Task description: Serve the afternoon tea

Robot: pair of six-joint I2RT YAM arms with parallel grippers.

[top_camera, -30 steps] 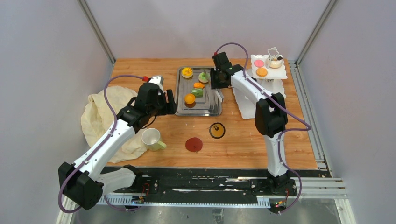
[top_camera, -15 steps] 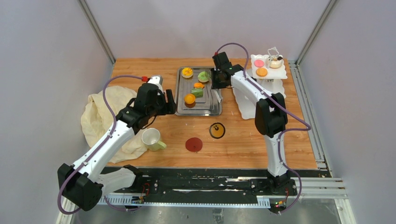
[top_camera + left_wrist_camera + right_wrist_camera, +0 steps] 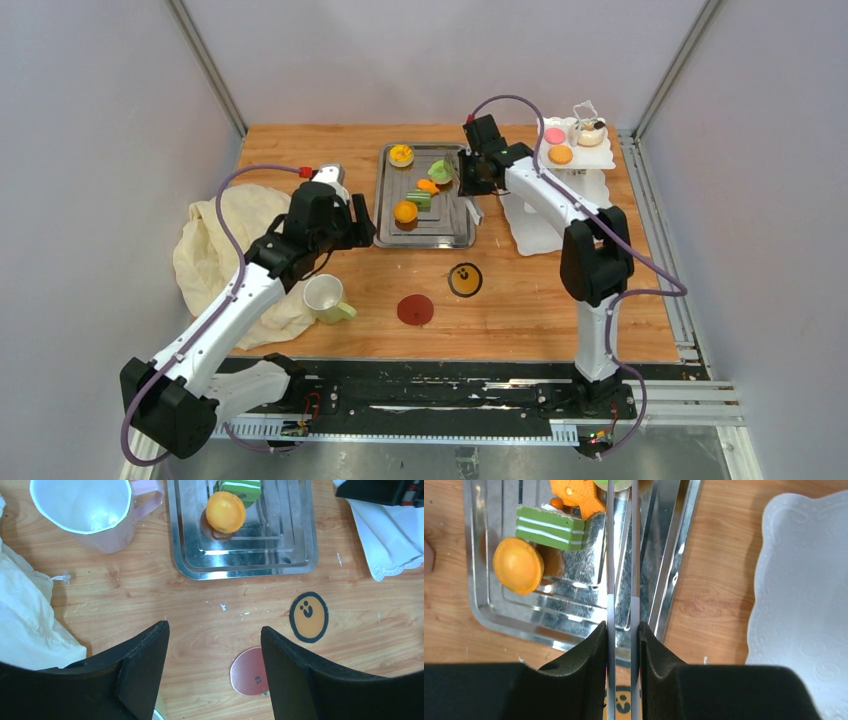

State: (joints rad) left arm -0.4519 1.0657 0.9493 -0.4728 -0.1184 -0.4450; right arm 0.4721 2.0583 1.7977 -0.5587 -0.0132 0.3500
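Observation:
My right gripper (image 3: 470,172) (image 3: 622,627) is shut on the two arms of the metal tongs (image 3: 610,555). The tongs reach over the steel tray (image 3: 450,225) to the green donut (image 3: 440,170) (image 3: 616,482); their tips are cut off in the wrist view. An orange tart (image 3: 518,565), a green layered cake (image 3: 549,527) and an orange fish-shaped pastry (image 3: 574,495) lie on the tray. The white stand (image 3: 578,150) carries a pink disc (image 3: 554,135) and an orange tart (image 3: 560,154). My left gripper (image 3: 360,222) (image 3: 215,630) hangs open above bare wood.
A pale mug (image 3: 322,297) stands by a cream cloth (image 3: 215,250); a pink mug (image 3: 82,505) sits left of the tray. An orange coaster (image 3: 464,279) (image 3: 309,616) and a red coaster (image 3: 415,309) (image 3: 247,672) lie on the near table.
My right gripper has squeezed the tongs narrower, and the arm has shifted slightly right with the green donut at the tongs' end. The left arm has barely moved.

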